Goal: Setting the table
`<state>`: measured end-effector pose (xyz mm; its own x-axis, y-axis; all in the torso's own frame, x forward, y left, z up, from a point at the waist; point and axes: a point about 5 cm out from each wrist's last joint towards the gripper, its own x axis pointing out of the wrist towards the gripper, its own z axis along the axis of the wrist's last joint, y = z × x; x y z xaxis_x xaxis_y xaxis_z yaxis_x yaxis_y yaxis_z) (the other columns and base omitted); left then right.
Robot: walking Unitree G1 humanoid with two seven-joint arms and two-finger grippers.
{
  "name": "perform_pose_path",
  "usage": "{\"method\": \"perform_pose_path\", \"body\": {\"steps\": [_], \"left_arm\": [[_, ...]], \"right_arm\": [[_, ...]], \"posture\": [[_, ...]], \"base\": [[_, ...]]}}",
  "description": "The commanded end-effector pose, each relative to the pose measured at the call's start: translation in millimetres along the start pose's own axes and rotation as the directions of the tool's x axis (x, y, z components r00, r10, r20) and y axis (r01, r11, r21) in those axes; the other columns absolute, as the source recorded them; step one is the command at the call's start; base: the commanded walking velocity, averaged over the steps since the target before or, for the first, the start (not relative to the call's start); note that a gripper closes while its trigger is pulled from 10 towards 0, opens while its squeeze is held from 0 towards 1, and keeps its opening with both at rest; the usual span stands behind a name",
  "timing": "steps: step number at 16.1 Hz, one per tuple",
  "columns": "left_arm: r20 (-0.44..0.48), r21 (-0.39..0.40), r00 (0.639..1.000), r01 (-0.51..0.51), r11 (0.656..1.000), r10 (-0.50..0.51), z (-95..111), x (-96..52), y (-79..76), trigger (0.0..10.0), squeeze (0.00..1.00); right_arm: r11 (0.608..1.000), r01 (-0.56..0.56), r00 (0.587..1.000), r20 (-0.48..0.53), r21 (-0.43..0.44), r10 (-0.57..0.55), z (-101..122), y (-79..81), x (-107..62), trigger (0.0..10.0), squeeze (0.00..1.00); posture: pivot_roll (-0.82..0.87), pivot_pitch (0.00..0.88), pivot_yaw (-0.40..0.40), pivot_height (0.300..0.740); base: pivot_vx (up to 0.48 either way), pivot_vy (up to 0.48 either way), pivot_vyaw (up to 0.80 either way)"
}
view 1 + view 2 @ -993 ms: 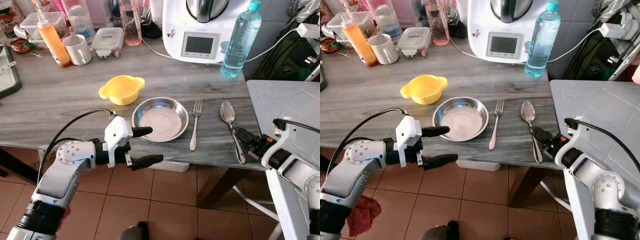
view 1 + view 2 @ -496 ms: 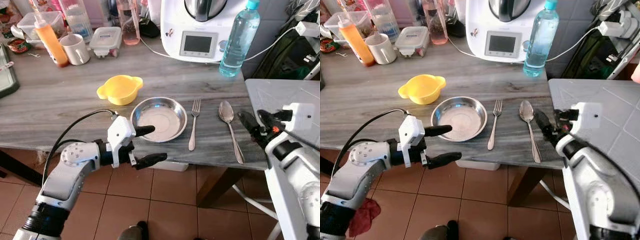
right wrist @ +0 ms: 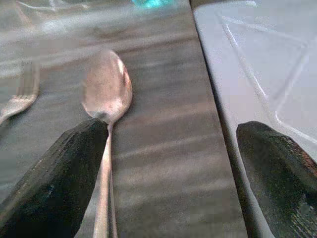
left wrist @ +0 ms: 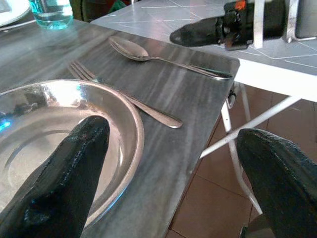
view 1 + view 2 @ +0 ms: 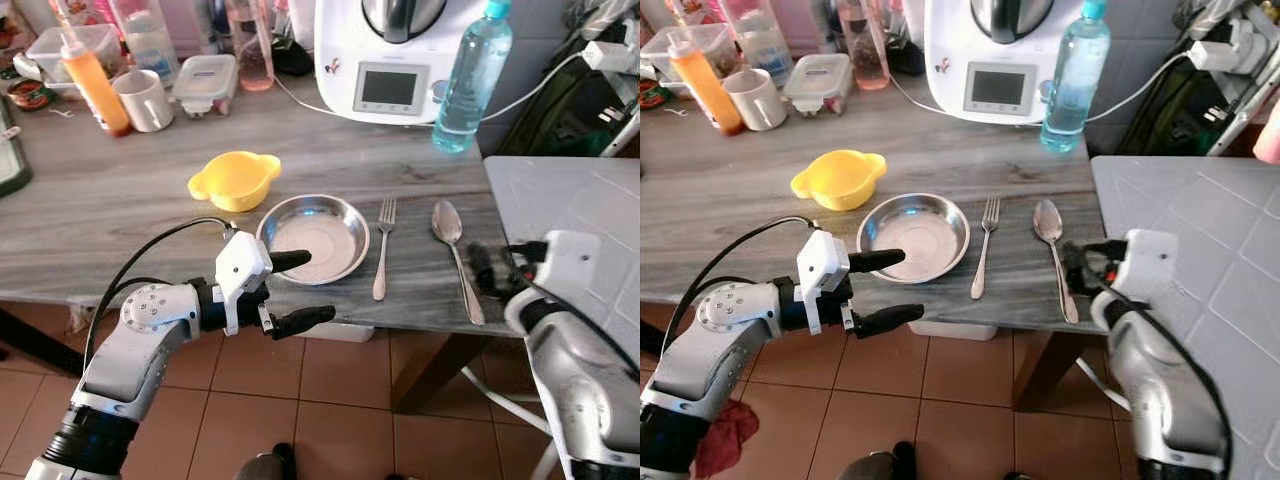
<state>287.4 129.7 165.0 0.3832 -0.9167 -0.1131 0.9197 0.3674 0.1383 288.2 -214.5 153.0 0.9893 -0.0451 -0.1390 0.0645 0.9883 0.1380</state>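
A steel plate (image 5: 312,237) lies near the table's front edge, with a fork (image 5: 381,250) and then a spoon (image 5: 452,245) to its right. A yellow bowl (image 5: 235,180) sits behind the plate on its left. My left gripper (image 5: 300,291) is open at the front edge. One finger rests over the plate's near rim (image 4: 130,144) and the other hangs off the table. My right gripper (image 5: 1077,268) is open and blurred, just right of the spoon's handle (image 3: 105,163). Nothing is between its fingers.
A white kitchen machine (image 5: 400,50) and a water bottle (image 5: 468,75) stand at the back. A mug (image 5: 145,100), an orange sauce bottle (image 5: 90,80) and a lidded container (image 5: 205,82) are at the back left. A white folding table (image 5: 580,200) adjoins on the right.
My right arm has swung, and its gripper has come down and left, close beside the spoon's handle. The left gripper stays by the plate. The camera has shifted slightly.
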Motion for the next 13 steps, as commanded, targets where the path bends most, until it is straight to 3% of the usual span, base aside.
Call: {"method": "perform_pose_path", "body": {"steps": [1,6,13], "left_arm": [[-0.011,0.002,1.0,0.006,1.0,-0.006,-0.2,-2.6,-1.9,10.0,0.0],[-0.017,0.0,1.0,0.006,1.0,-0.006,-0.7,-2.6,-2.4,10.0,0.0],[-0.018,-0.003,1.0,0.008,1.0,-0.008,-0.7,-1.8,-4.8,10.0,0.0]], "right_arm": [[1.0,0.007,1.0,-0.002,0.009,-0.007,-3.7,5.6,3.9,10.0,1.0],[0.995,0.074,0.997,0.034,-0.073,-0.072,-1.6,14.9,11.2,10.0,1.0],[0.979,0.158,0.987,0.018,-0.129,-0.157,-4.5,8.2,8.8,10.0,1.0]], "posture": [[0.11,0.192,0.057,0.74],[0.12,0.191,0.055,0.74],[0.12,0.191,0.051,0.74]], "base": [[0.0,0.0,0.0],[0.0,0.0,0.0],[0.0,0.0,0.0]]}}
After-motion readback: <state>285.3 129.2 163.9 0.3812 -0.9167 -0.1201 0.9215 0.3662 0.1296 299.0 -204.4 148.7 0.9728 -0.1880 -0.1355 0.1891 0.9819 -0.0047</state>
